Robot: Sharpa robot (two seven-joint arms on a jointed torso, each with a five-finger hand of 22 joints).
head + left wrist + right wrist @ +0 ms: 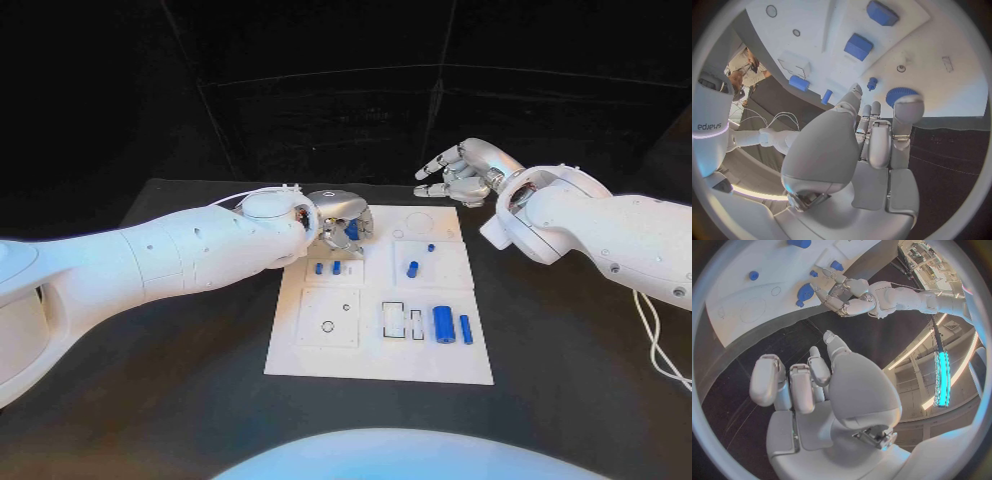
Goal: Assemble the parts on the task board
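The left hand (338,222) reaches for a round blue part (901,95) at the board's (378,368) far-left corner — probably seating it next — while the right hand (462,172) hovers empty, fingers loosely curled.

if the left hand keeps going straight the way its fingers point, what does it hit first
Most likely the round blue part right at the fingertips of the silver left hand; the left wrist view shows them at or nearly touching it. Just beyond lies the white task board. Depth is unclear, so contact may already exist.
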